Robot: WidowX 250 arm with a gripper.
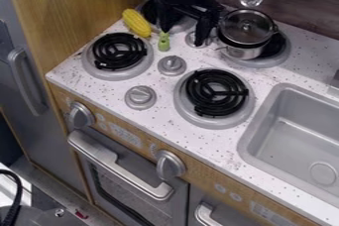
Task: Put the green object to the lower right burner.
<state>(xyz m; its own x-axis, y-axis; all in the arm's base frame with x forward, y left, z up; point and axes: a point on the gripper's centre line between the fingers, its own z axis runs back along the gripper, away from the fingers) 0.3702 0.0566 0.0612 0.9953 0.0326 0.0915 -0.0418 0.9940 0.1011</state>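
Gripper (182, 36) open, fingers apart, nothing held. Green toy (163, 42) upright on the counter, between the upper left and lower left burners, yellow corn (137, 23) just beside it. From where I stand, main risk is a missed grab: toy's small, fingers spread wide, so a slightly off descent could tip it or nudge the corn. Pot (246, 34) is near the other finger, could get bumped. Lower right burner (214, 92) has raised coils; toy may topple if released off-centre.
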